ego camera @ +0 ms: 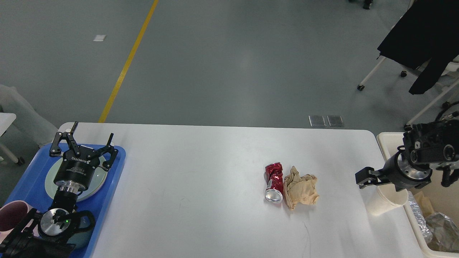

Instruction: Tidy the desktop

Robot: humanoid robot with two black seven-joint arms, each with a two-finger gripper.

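- Filling the lower half of the view, a white desktop (200, 186) with rounded corners spreads from the 9 o'clock edge toward 3 o'clock, with grey floor behind it at 12 o'clock.
- A crushed red can (273, 182) lies right of the desktop's centre, its silver end pointing to 6 o'clock.
- A crumpled tan paper (300, 187) lies touching the can on its 3 o'clock side.
- A cream paper cup (381, 203) stands tilted near the desktop's 3 o'clock edge, its rim partly hidden behind the right arm.
- The right gripper (365, 176) reaches in from 3 o'clock and sits just above the cup; it is seen end-on and dark, so I cannot tell whether its fingers are apart or together.
- A cream bin (385, 140) stands off the desktop's 3 o'clock edge, holding foil and brownish scraps.
- A blue tray (111, 177) rests at the desktop's 9 o'clock end, carrying a pale green plate (98, 179), with a pink cup (10, 215) at about 7 o'clock.
- The left gripper (88, 138) hovers over the plate, its fingers spread apart and holding nothing.
- A yellow line (127, 64) crosses the floor at 11 o'clock, and a black garment (419, 36) hangs over a wheeled stand at 2 o'clock.
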